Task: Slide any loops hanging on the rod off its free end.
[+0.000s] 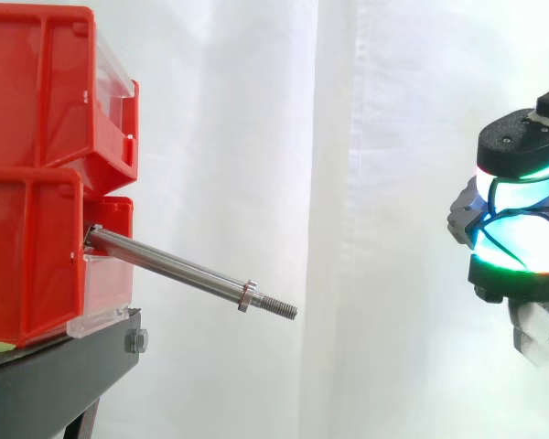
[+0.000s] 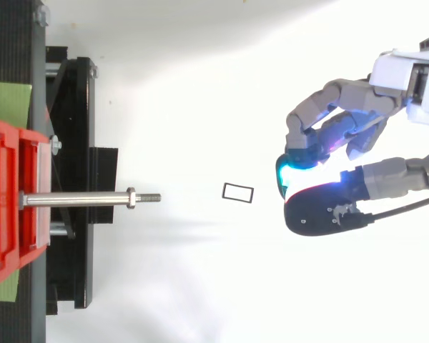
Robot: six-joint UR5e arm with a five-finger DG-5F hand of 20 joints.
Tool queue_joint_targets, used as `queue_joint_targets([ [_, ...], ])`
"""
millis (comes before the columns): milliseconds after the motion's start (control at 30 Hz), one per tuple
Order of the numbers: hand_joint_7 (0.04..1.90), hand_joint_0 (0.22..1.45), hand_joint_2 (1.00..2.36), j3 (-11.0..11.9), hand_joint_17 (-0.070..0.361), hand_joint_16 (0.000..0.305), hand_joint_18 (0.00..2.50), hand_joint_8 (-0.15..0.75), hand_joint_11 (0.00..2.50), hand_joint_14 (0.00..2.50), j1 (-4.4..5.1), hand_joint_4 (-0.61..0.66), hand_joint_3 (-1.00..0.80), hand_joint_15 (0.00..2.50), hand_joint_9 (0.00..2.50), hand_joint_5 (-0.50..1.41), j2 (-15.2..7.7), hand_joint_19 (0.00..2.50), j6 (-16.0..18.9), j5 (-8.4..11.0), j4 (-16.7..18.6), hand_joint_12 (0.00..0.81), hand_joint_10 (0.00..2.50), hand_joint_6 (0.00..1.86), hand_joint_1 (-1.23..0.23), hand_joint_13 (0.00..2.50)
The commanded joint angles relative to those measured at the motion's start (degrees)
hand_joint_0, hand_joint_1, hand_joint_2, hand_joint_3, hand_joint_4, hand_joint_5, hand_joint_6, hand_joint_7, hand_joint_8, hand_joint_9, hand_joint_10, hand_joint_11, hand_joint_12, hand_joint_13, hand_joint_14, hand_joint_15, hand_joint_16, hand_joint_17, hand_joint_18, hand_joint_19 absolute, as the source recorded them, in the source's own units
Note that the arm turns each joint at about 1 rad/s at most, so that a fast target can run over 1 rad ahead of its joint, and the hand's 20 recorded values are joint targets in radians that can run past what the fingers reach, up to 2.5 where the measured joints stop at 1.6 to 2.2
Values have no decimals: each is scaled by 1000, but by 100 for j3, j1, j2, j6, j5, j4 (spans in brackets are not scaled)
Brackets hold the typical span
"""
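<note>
Noting a steel rod (image 1: 174, 265) sticking out of the lower of two stacked red bins (image 1: 37, 183), pointing toward the side view's right and dipping slightly. Logging a nut (image 1: 247, 295) sitting just short of the threaded free end. Seeing the bins resting on a black stand (image 1: 55, 375), with a white curtain (image 1: 256, 137) hanging behind. Spotting from above a small, thin rectangular loop (image 2: 237, 192) lying off the rod, showing against the white between the rod's tip and the hand (image 2: 343, 128), touching neither and sitting nearer the hand. Not managing to tell whether resting on the white surface or hanging in the air. Recording the hand hovering well apart from the rod, out to the right and roughly level with it in the side view. Observing fingers curling in toward the thumb, glowing cyan and green fingertips (image 2: 289, 170) drawing close together and gripping nothing.
</note>
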Motion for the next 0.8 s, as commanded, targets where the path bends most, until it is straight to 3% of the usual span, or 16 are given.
queue_joint_targets([
  [0, 1052, 591, 1017, 0, 101, 45, 800, 274, 420, 14, 0, 64, -264, 330, 878, -106, 0, 518, 0, 0, 0, 339, 17, 856, -591, 671],
  [233, 1035, 609, 1020, 0, 101, 45, 814, 276, 562, 14, 0, 76, -194, 353, 909, -125, 0, 505, 0, 0, 0, 340, 24, 896, -773, 696],
  [767, 1013, 652, 1016, 0, 99, 44, 844, 276, 613, 14, 0, 18, -300, 363, 962, -123, 0, 490, 26, 0, 0, 334, 23, 906, -799, 730],
])
